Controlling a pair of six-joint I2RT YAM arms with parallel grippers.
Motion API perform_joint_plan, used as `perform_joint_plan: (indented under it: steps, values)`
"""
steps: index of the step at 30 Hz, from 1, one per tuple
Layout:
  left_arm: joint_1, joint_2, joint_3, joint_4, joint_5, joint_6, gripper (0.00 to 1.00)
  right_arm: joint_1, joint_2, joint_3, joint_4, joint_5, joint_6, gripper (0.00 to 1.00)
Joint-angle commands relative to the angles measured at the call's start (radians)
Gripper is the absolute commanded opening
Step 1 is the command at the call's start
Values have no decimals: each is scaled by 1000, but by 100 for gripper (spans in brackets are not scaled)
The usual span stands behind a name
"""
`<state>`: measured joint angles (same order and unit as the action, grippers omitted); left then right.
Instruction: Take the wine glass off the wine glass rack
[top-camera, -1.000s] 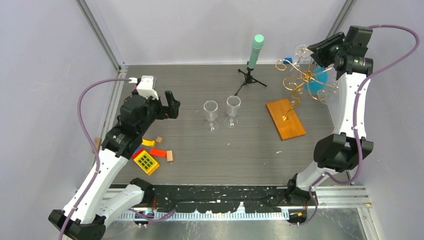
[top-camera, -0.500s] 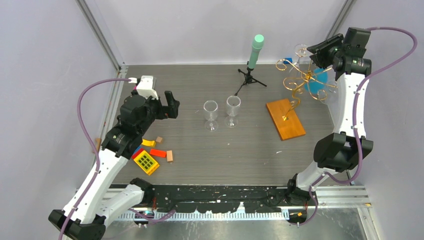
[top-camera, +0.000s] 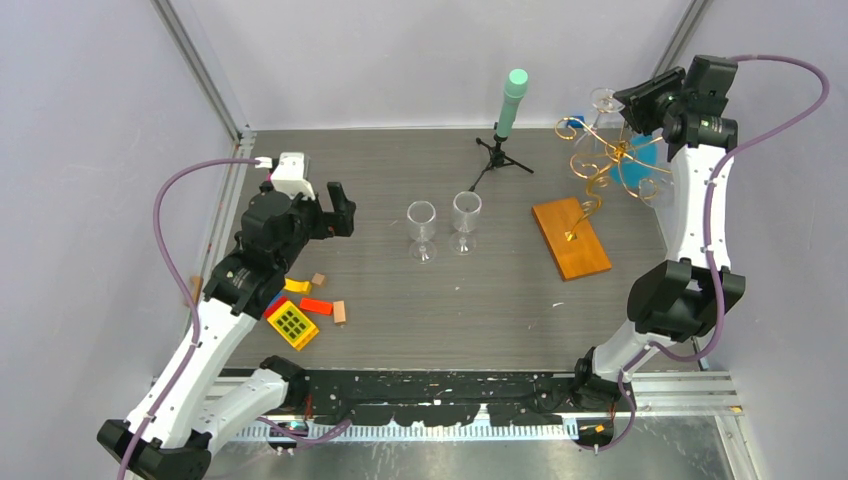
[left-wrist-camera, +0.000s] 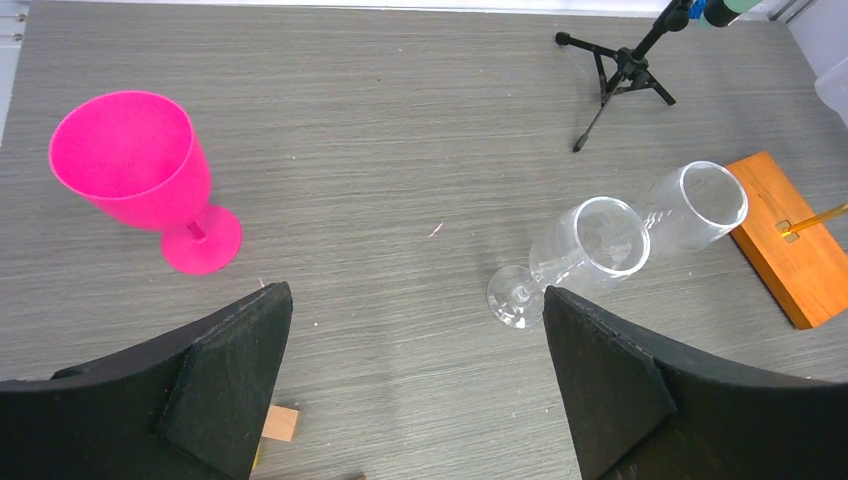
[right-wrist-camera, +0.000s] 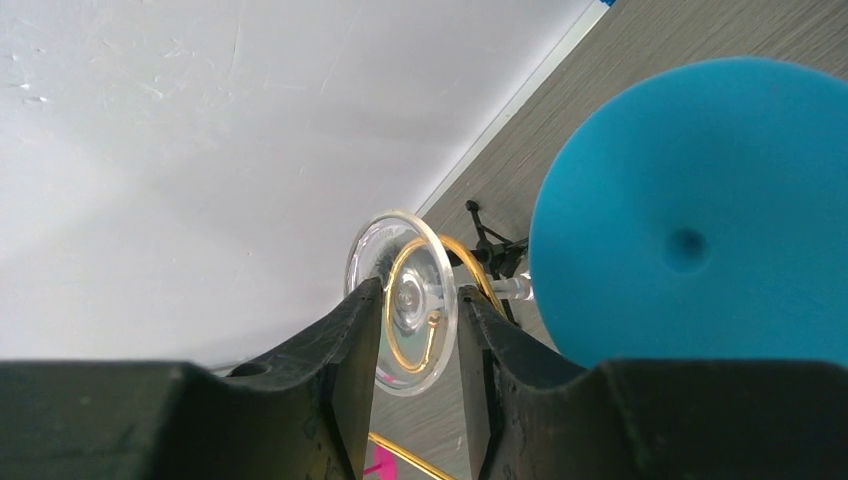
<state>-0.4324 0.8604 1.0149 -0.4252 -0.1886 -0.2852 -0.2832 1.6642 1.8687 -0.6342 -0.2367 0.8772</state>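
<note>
Top view: right gripper (top-camera: 625, 102) is raised at the far right corner, at the wine glass (top-camera: 603, 100) hanging on the rack (top-camera: 608, 158). Left gripper (top-camera: 338, 215) hovers at left, apart from two clear glasses (top-camera: 422, 230) standing on the table (top-camera: 480, 300). Left wrist: fingers (left-wrist-camera: 230, 370) spread wide, grasping nothing; pink cup (left-wrist-camera: 140, 170) upright ahead. Right wrist: fingers (right-wrist-camera: 350, 340) closing on the wine glass's foot, a rack hook curling around it, blue glass (right-wrist-camera: 690, 230) just beside.
</note>
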Motion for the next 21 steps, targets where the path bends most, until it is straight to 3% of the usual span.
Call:
perform_joint_plan:
  steps: [1,12,21]
  values:
    - [-2,-20,-3,29,-21,-3,100,1,15,-8,65,-12,21,38]
    - [-2,-23,-5,27,-32,-2,100,10,9,-38,105,-10,36,27]
    - [-2,-26,-8,26,-36,0,100,9,-51,-120,206,10,73,2]
